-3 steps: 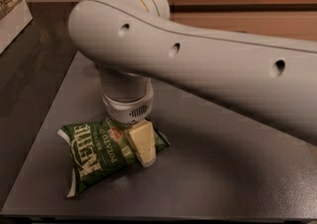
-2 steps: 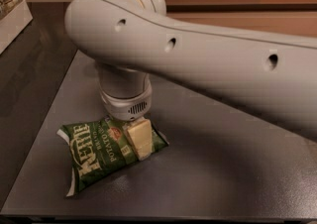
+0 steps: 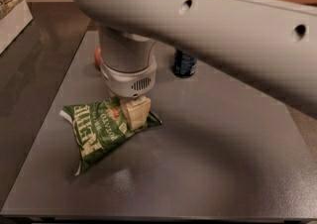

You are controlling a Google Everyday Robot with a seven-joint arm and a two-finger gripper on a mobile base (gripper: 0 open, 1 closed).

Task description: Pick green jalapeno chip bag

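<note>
The green jalapeno chip bag [image 3: 99, 131] hangs just over the grey table [image 3: 213, 158] at the front left, its white lettering facing up. My gripper [image 3: 133, 114] hangs from the thick white arm [image 3: 208, 25] straight down onto the bag's right end. One cream fingertip [image 3: 135, 112] shows in front of the bag and the other is hidden behind it. The fingers are shut on the bag's right end, which is pinched and raised a little. The bag's left end is off the table too.
A dark can [image 3: 184, 63] stands behind the gripper at mid table. A red-orange round thing [image 3: 97, 55] peeks out behind the wrist. A white box [image 3: 12, 20] with packets sits at the far left. The table's front edge is near the bag.
The arm and gripper have risen a little, and the bag's right end has come up with the fingers. The can and the red-orange thing behind the arm now show.
</note>
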